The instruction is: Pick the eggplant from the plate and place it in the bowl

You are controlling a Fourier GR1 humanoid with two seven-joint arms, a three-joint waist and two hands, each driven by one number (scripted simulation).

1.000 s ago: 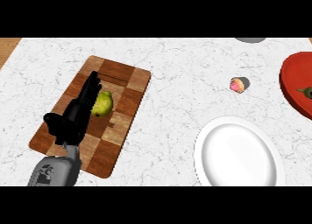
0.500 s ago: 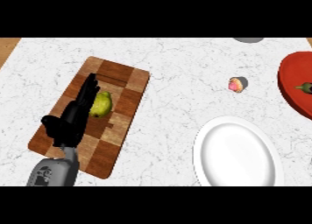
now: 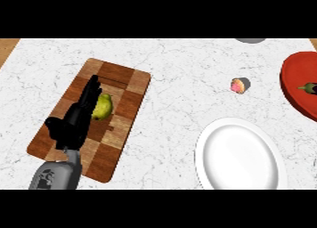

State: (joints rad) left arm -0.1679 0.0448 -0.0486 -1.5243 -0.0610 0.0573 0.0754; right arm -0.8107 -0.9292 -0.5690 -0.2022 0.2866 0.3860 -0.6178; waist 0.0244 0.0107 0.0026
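The dark purple eggplant [image 3: 313, 88] lies on the red plate [image 3: 298, 71] at the right edge, partly cut off by the view's border. The white bowl [image 3: 240, 156] at the lower right has nothing in it. My left hand [image 3: 70, 126] hovers over the wooden cutting board [image 3: 125, 111] at the left. It is open, and its straight fingers point away from me beside a yellow-green fruit [image 3: 103, 106]. My right hand does not show.
A small pink and tan item [image 3: 240, 85] sits on the marble counter between the board and the red plate. A grey object [image 3: 251, 40] peeks in at the top edge. Wooden flooring shows past the counter's left corner.
The eggplant has shifted a little up and left on the plate and shows more fully. My left hand has barely moved.
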